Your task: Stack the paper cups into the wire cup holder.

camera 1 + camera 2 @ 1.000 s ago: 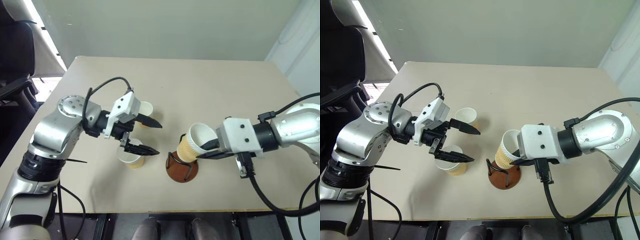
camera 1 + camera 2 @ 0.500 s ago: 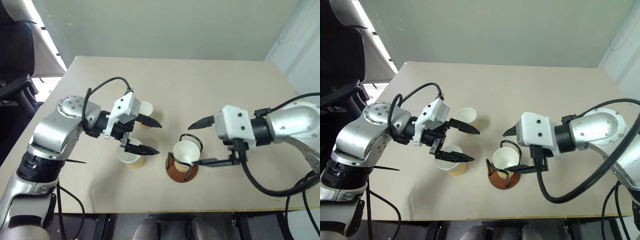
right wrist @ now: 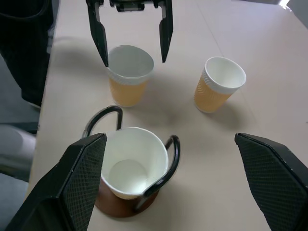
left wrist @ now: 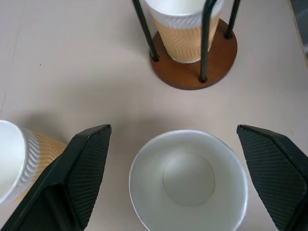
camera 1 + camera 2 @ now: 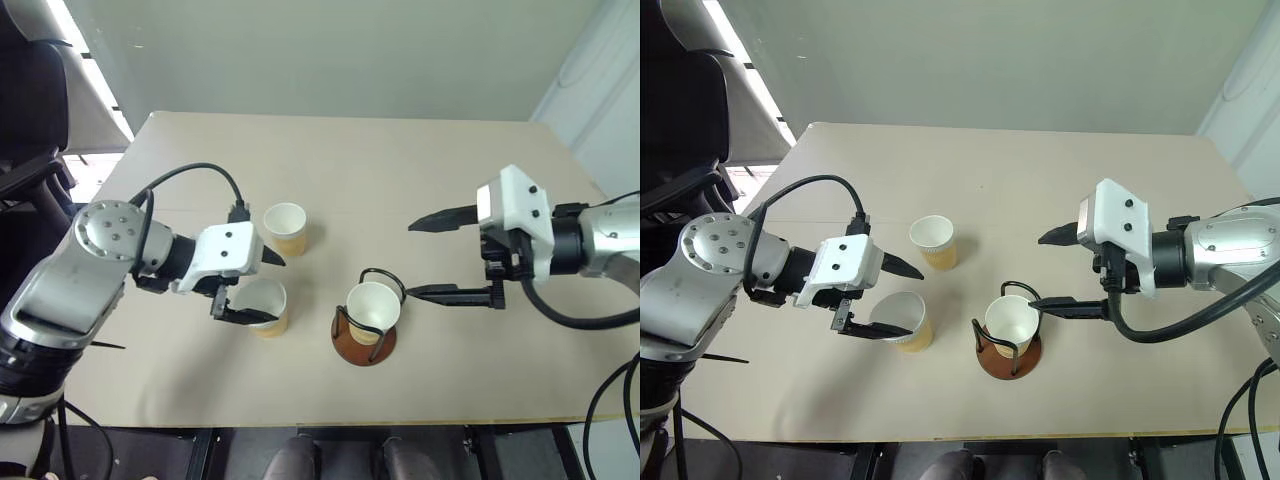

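One paper cup (image 5: 370,308) stands upright inside the wire cup holder (image 5: 364,346), whose brown base sits near the table's front middle. My right gripper (image 5: 410,260) hangs open just to its right, with nothing between its fingers. A second paper cup (image 5: 262,304) stands left of the holder. My left gripper (image 5: 279,290) is open with its fingers above that cup, and the left wrist view shows gaps between the fingers (image 4: 89,163) and the cup (image 4: 188,180). The third paper cup (image 5: 286,228) stands alone a little farther back.
The beige table (image 5: 420,170) has bare surface across its back and right half. Its front edge runs close below the holder. A black chair (image 5: 30,110) stands off the table's left side.
My right gripper opened, left its cup standing in the holder and drew back to the right. My left gripper pulled back to the left and now has its fingers above the nearer cup.
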Controlling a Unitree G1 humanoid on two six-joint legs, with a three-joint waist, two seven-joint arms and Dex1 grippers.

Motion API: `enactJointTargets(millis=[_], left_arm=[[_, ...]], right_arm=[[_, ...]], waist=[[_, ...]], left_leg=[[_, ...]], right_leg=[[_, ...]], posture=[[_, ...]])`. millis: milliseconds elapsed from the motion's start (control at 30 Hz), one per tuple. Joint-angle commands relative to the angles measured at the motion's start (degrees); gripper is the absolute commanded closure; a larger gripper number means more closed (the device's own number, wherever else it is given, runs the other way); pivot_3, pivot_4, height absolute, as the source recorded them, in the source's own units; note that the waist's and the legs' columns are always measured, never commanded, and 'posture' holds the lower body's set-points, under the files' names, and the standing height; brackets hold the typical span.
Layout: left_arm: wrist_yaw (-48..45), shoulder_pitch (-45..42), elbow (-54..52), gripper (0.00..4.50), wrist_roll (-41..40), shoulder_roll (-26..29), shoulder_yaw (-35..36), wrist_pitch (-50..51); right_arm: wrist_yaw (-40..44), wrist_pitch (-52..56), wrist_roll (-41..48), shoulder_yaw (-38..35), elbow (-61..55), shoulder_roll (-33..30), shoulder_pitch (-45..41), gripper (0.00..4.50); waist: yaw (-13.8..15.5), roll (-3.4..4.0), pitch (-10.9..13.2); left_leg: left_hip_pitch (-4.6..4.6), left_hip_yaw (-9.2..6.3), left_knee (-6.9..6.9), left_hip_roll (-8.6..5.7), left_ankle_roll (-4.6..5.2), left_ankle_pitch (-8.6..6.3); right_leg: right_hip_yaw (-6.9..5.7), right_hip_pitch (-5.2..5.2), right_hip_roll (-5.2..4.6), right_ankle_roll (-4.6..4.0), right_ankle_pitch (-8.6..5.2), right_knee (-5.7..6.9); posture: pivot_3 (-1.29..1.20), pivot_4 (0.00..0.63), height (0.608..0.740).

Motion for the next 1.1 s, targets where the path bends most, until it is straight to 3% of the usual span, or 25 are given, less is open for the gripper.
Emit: enactJointTargets(millis=[33, 400, 1100], left_arm=[[0.13, -0.68, -2.69, 0.00, 0.03, 2.17, 2.28, 0.79], [-0.39, 1.65, -5.89, 0.00, 3.24, 7.79, 1.13, 1.97], [-1.45, 4.44, -6.91, 0.00, 4.89, 7.70, -0.69, 1.33]], right_arm=[[0.12, 0.47, 3.27, -3.61, -0.17, -0.64, -0.26, 0.13], [1.45, 0.79, 6.50, -4.48, 0.08, -3.81, 0.51, 0.13], [1.65, 0.35, 10.79, -5.44, -0.09, -6.53, 0.86, 0.13]], waist=[[-0.01, 0.00, 0.00], [-0.04, 0.00, 0.00], [-0.03, 0.00, 0.00]], left_leg=[[0.00, 0.00, 0.00, 0.00, 0.00, 0.00], [-0.01, 0.00, -0.01, 0.00, -0.03, -0.02], [0.00, 0.00, -0.02, 0.00, -0.05, -0.04]], right_leg=[[0.00, 0.00, 0.00, 0.00, 0.00, 0.00], [0.01, 0.00, 0.00, 0.00, 0.00, -0.02], [0.01, -0.01, 0.00, -0.01, 0.00, 0.01]], posture=[[0.00, 0.150, 0.740], [0.00, 0.150, 0.740], [0.00, 0.150, 0.740]])
